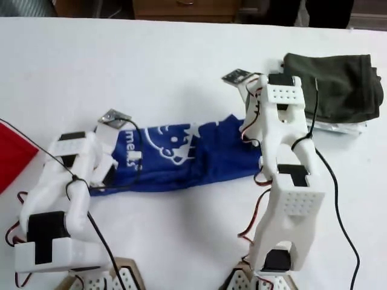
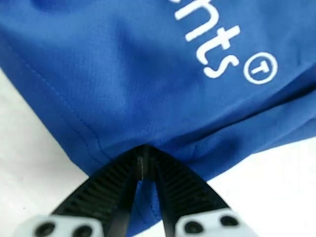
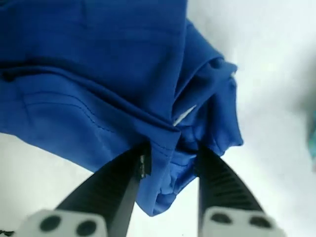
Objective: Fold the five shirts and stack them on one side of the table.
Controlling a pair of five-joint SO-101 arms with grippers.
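High view: folded dark shirt (image 1: 335,84) (left wrist view: blue shirt (image 2: 138,74) pinched).

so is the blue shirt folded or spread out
partly folded: blue shirt lies as a narrow doubled-over strip, layers overlapping, not yet compact

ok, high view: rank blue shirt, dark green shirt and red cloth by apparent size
1. blue shirt: largest, even with the arms covering parts of it.
2. dark green shirt: folded, clearly smaller.
3. red cloth: smallest as seen, but the frame edge cuts it off, so its rank is unsure.
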